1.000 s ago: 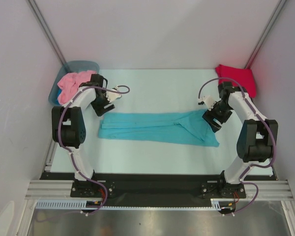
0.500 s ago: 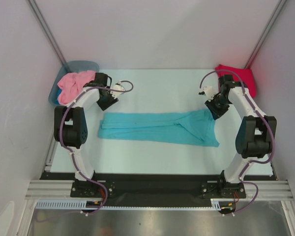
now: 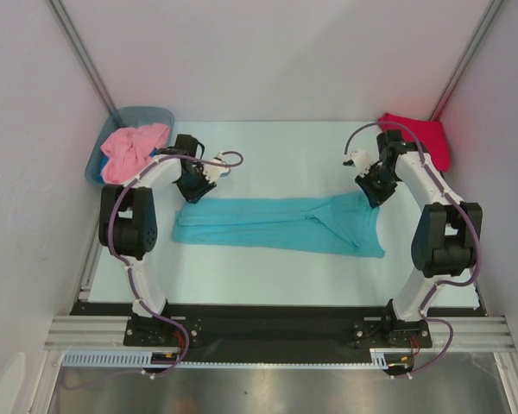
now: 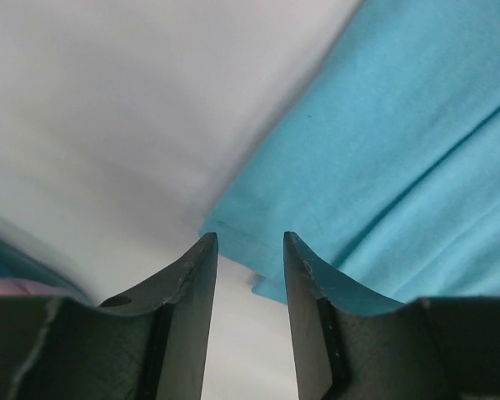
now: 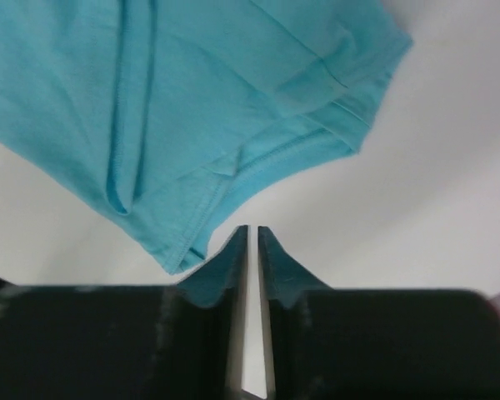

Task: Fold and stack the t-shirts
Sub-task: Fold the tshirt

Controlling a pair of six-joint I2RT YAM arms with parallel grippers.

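The turquoise t-shirt (image 3: 276,222) lies flat as a long strip across the table's middle. My left gripper (image 3: 209,177) hovers at its far left corner. In the left wrist view its jaws (image 4: 250,237) stand partly open and empty, with the shirt's corner (image 4: 383,150) just ahead. My right gripper (image 3: 369,191) is at the strip's far right corner. In the right wrist view its jaws (image 5: 252,229) are closed to a thin slit with nothing in it, and the shirt's hem (image 5: 192,100) lies just beyond the tips. The pink t-shirt (image 3: 129,148) is bunched at the back left. The red t-shirt (image 3: 419,136) lies folded at the back right.
A grey-blue tub (image 3: 147,114) in the back left corner holds the pink shirt. White walls close in the table on three sides. Both arm bases sit on the black rail (image 3: 268,323) at the near edge.
Both grippers have narrowed their jaws, the right almost fully. The right gripper moved off the shirt's right end toward the back. The left shifted right to the far left corner. The shirt stayed put.
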